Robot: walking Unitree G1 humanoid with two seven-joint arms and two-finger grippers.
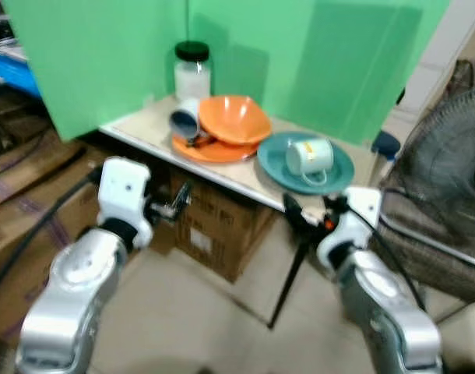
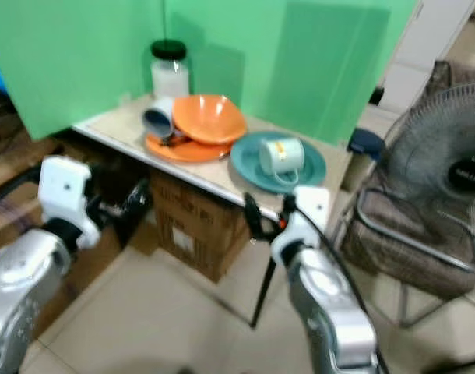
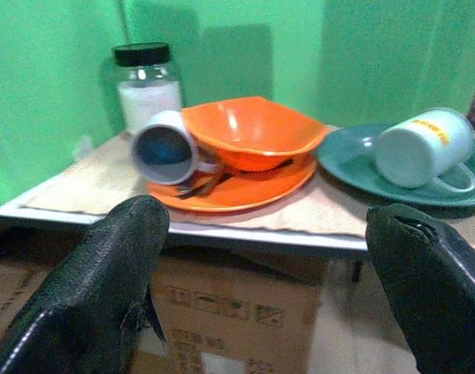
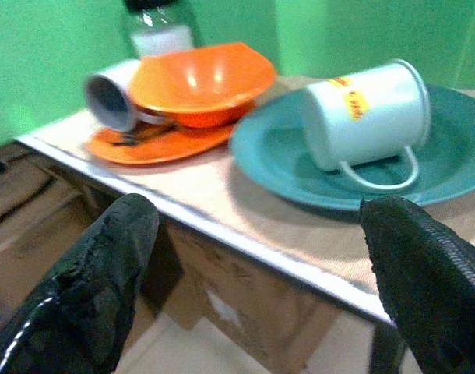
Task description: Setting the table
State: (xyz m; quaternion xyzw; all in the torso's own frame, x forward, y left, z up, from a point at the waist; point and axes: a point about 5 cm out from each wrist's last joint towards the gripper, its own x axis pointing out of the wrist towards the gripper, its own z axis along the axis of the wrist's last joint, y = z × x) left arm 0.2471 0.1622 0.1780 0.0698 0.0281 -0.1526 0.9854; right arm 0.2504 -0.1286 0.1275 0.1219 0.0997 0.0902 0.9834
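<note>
Small rectangular pale surface (image 1: 245, 181) on thin black legs, set against a green backdrop panel (image 1: 300, 54).

Items on the surface, left to right:
- Clear glass jar with black lid and white contents (image 1: 192, 68), upright at the far left corner.
- Flat orange plate (image 1: 210, 149), carrying a squarish orange bowl (image 1: 233, 118) that rests tilted on it.
- White mug with dark blue inside (image 1: 184, 121), lying on its side against the left of the orange bowl, mouth toward the near left. Dark cutlery (image 3: 202, 185) lies on the orange plate under the bowl's edge; its kind cannot be told.
- Round teal plate (image 1: 272, 165), just right of the orange plate at the near right of the surface, holding a pale mint mug with a yellow label (image 1: 310, 156) on its side, handle toward the near edge.

Below the surface: brown cardboard box (image 1: 214, 226) on a tiled floor (image 1: 198, 312). Right of the surface: black mesh fan (image 1: 448, 164).

Left claw (image 3: 265, 280): fingers spread wide apart, holding nothing, near the front edge of the surface at its left half.
Right claw (image 4: 261, 280): fingers spread wide apart, holding nothing, near the front edge, facing the teal plate.
</note>
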